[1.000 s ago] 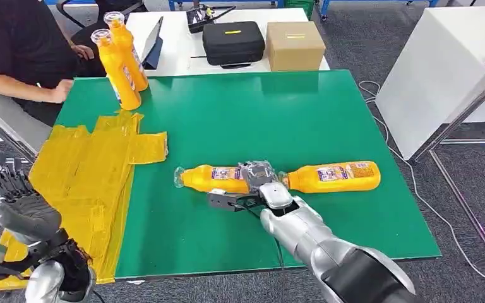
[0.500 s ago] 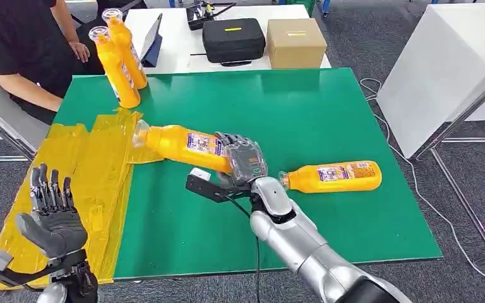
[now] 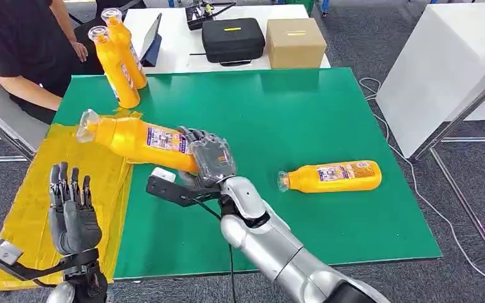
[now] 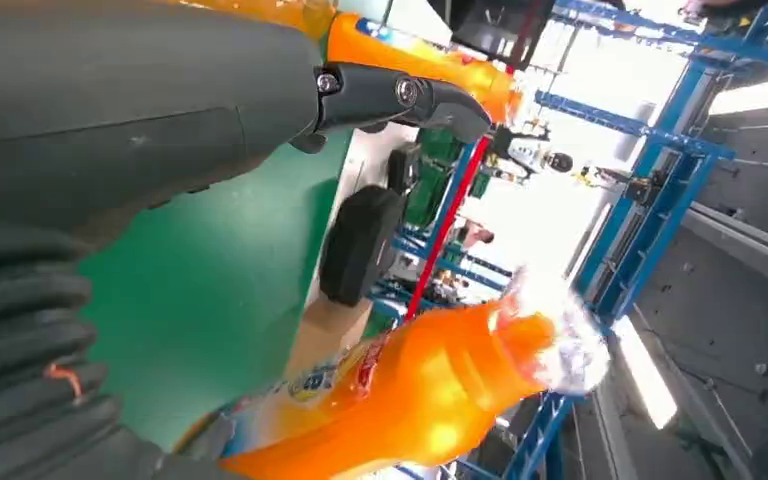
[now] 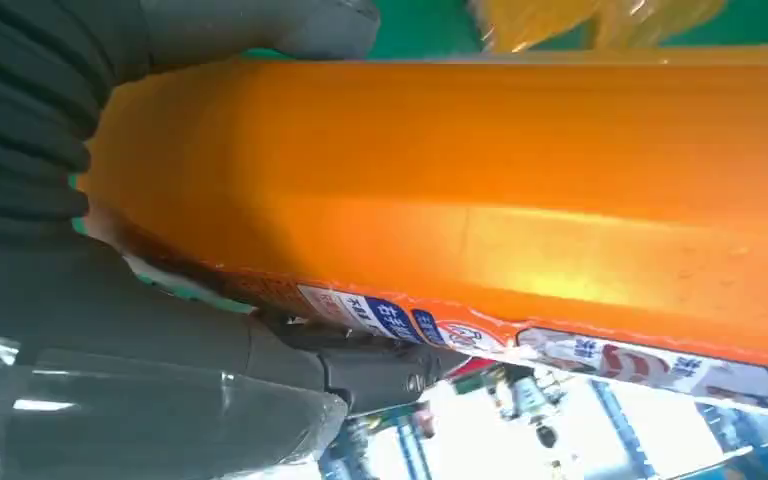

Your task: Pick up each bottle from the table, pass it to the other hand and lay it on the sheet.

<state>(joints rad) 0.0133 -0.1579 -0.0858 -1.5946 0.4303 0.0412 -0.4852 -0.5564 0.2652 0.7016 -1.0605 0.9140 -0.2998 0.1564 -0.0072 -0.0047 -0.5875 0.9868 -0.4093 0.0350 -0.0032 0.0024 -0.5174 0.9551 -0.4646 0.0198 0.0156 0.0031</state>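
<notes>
My right hand (image 3: 209,159) grips an orange bottle (image 3: 140,139) by its base end and holds it tilted in the air over the left part of the green table (image 3: 290,113), cap pointing left over the yellow sheet (image 3: 95,170). The same bottle (image 5: 520,200) is wrapped by the right fingers (image 5: 290,370) in the right wrist view. My left hand (image 3: 71,211) is raised beside the sheet, fingers apart and empty, below the bottle's cap end (image 4: 550,340). A second orange bottle (image 3: 331,177) lies on its side at the table's right.
Two more orange bottles (image 3: 121,60) stand upright at the table's far left corner. A person in black (image 3: 19,44) sits there. Behind the table, a white table holds a black case (image 3: 232,41) and a cardboard box (image 3: 295,43).
My right hand has lifted the bottle off the table and carried it left and up toward the sheet. My left hand has moved right, its thumb now in front of the palm.
</notes>
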